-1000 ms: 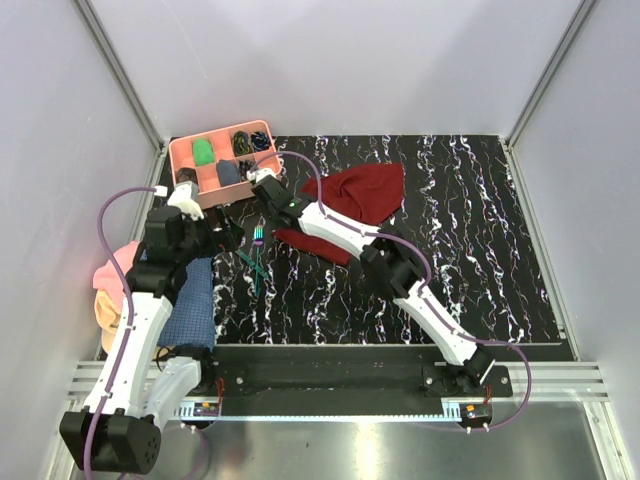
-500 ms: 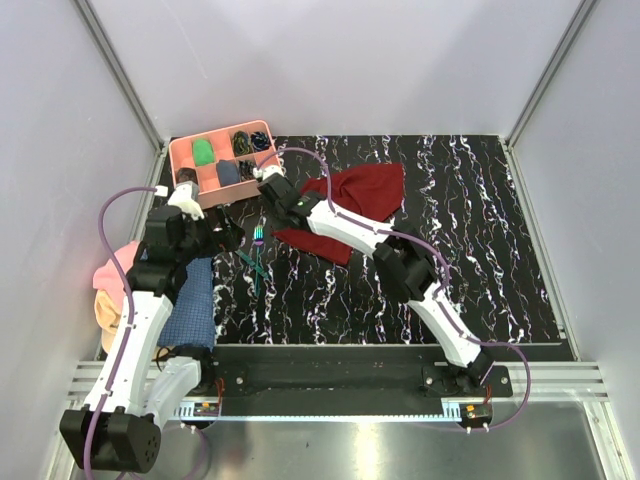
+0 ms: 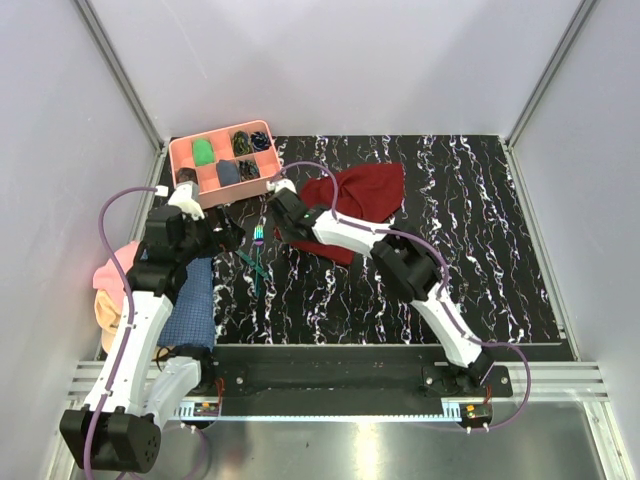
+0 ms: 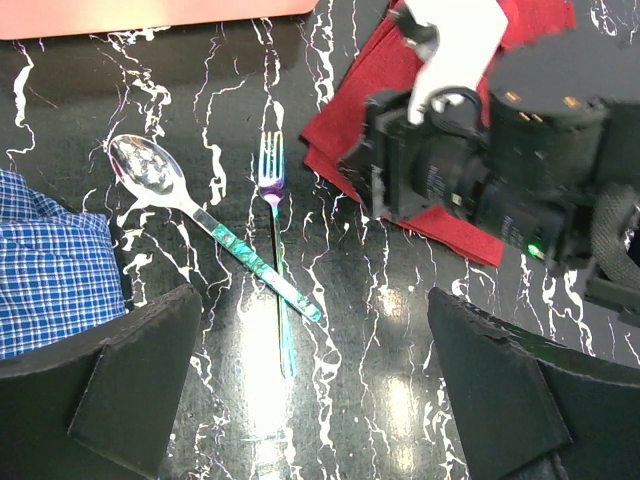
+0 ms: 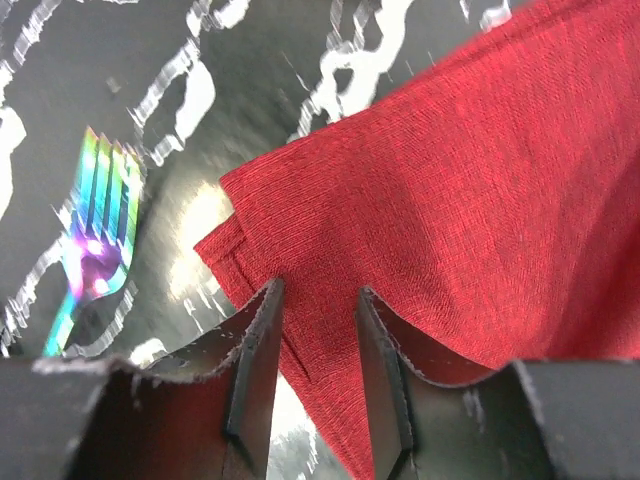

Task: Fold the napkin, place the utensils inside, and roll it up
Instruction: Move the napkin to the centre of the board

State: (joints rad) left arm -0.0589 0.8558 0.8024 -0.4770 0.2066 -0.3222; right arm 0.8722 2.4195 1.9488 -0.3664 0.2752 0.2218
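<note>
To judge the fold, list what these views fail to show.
Top view: the right arm covers the left part of the napkin; tray contents too small to name.
Right wrist: napkin runs off the right edge; a finger hides the handle of the fork.
Left wrist: the right arm hides most of the napkin.

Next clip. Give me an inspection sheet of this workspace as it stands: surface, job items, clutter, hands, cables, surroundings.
Surface: black, white-veined tabletop.
Job's things: dark red napkin lies bunched, not rolled; fork and spoon lie left of it, handles crossed.
Clutter: pink compartment tray at the far left; blue checked cloth and pink cloth at the left edge.
Hands: left hand wide open above fork and spoon; right hand slightly open over the napkin's corner, holding nothing.
Cables: purple cables loop along both arms.
Surroundings: white walls on three sides.
</note>
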